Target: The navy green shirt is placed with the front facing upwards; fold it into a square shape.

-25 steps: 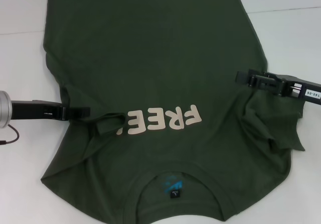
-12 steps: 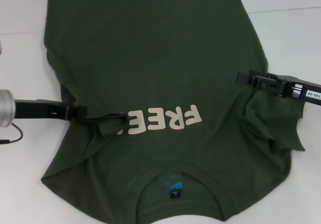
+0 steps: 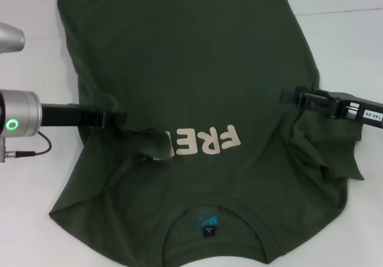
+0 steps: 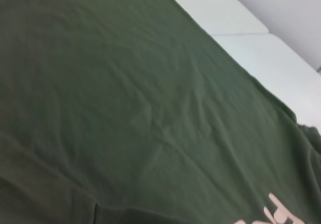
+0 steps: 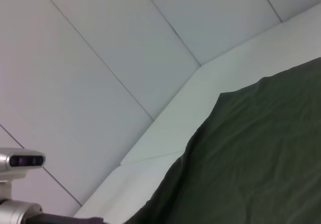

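From the head camera we see the dark olive-green cotton T-shirt spread front-up across the white bench, collar nearest us, its cream "FREE!" print partly covered by a fold. Our left hand is clamped on that bunched sleeve fabric, over the chest. Our right hand is open over the opposite sleeve. The left wrist camera shows green cloth, some white bench and part of the print. The right wrist camera shows the shirt's edge on the bench.
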